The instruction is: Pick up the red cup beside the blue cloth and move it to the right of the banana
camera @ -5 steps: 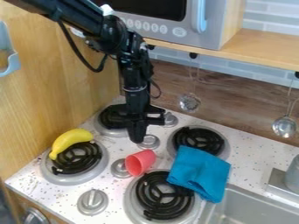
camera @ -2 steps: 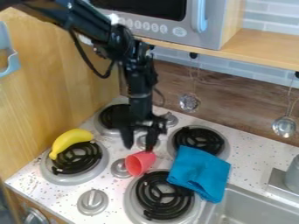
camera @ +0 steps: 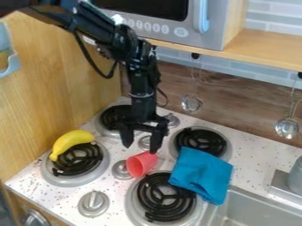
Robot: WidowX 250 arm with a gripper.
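Note:
The black gripper (camera: 140, 147) hangs over the middle of the stove top, open, its two fingers spread apart with nothing between them. Just below it a red cup (camera: 141, 164) lies on its side, mouth toward the lower left; the right fingertip is at the cup's upper end, and whether they touch I cannot tell. A blue cloth (camera: 201, 174) lies folded to the right, partly over two burners. At the left a yellow banana (camera: 70, 142) rests on the edge of the front left burner (camera: 77, 163).
Around the cup are metal knobs (camera: 94, 203) and black coil burners (camera: 166, 197). A sink (camera: 251, 211) is at the lower right. A microwave (camera: 171, 22) sits on a shelf behind, with ladles (camera: 287, 127) hanging at the back wall. A wooden wall (camera: 53, 84) stands at the left.
The gripper has opened from closed-together fingers and shifted slightly right and down toward the cup. Cup, cloth and banana have stayed in place.

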